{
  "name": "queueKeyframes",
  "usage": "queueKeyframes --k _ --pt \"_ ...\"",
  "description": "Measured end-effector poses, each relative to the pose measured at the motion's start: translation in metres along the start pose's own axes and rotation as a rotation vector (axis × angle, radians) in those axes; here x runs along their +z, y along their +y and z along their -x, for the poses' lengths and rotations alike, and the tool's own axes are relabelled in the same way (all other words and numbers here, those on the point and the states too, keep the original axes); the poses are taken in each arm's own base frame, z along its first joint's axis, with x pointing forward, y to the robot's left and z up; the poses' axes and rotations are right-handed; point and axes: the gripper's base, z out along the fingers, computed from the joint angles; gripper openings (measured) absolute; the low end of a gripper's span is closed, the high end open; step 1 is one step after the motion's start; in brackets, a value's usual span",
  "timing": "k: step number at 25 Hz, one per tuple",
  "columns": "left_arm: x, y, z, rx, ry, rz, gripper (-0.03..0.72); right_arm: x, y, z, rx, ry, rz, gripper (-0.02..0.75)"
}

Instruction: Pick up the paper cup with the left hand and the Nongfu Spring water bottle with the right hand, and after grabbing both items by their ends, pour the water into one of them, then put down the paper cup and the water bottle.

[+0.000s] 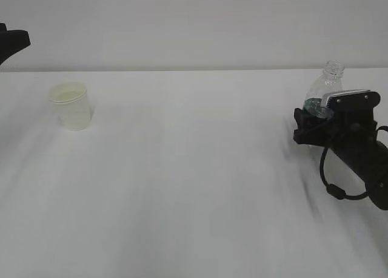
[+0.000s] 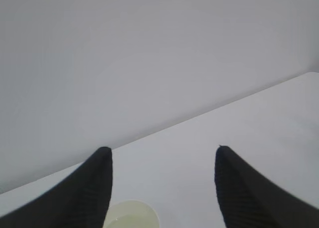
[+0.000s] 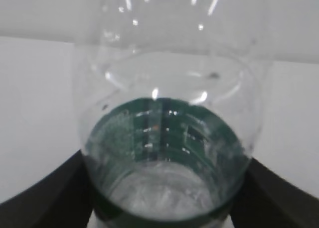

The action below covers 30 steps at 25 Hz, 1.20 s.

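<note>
The Nongfu Spring water bottle stands between the right hand's jaws.

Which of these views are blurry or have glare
Exterior view: soft, washed-out, faint shadow beside the paper cup. Left wrist view: gripper fingers blurred, cup rim cropped. Right wrist view: bright glints on the water bottle, too close to be sharp.
</note>
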Motion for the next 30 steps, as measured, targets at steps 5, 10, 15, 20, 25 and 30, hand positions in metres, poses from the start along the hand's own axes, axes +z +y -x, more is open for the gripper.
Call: queueKeyframes --k 5,10,15,20,25,30 --pt "0.0 0.0 0.0 0.0 0.0 0.0 0.456 -0.017 0.002 -0.005 0.005 0.041 0.005 0.562" --pt "0.0 0.0 0.0 0.0 0.0 0.0 0.456 -0.034 0.002 0.009 0.003 0.024 0.003 0.563" --pt "0.0 0.0 0.0 0.0 0.003 0.002 0.452 -0.054 0.003 0.02 0.003 0.018 0.003 0.563" --pt "0.0 0.0 -0.001 0.004 0.014 0.003 0.452 -0.08 0.004 0.036 0.002 -0.007 0.0 0.563" --pt "-0.006 -0.004 0.012 0.026 0.018 0.028 0.452 -0.104 0.004 0.057 0.014 -0.066 -0.009 0.563" --pt "-0.02 -0.014 0.037 0.075 0.009 0.071 0.452 -0.117 0.002 0.081 0.007 -0.093 -0.017 0.563"
